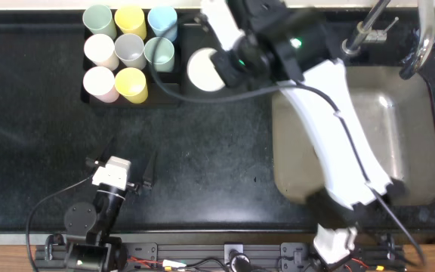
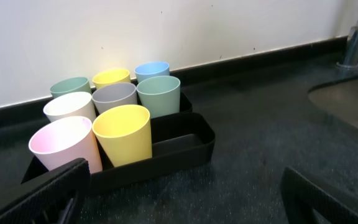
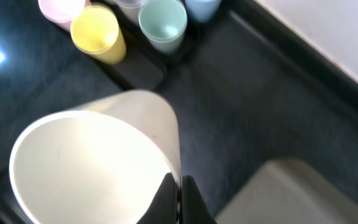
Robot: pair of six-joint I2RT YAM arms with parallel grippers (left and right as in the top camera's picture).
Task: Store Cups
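A black tray (image 1: 166, 92) at the counter's back left holds several upright cups in pastel colours, among them a yellow cup (image 1: 131, 83) and a green cup (image 1: 158, 53). The compartment beside the yellow cup (image 2: 124, 132) holds nothing. My right gripper (image 3: 178, 186) is shut on the wall of a cream cup (image 3: 86, 162), held upright in the air over the counter between the tray (image 3: 143, 73) and the sink. In the top view that cream cup (image 1: 205, 69) shows just right of the tray. My left gripper (image 1: 127, 162) stands open near the front left, far from the tray (image 2: 185, 146).
A steel sink (image 1: 399, 113) fills the right side, with a faucet (image 1: 368, 29) behind it. A white wall (image 2: 166, 31) runs along the back of the dark counter (image 1: 202, 166). The right arm's white link (image 1: 338, 128) crosses over the sink's left edge.
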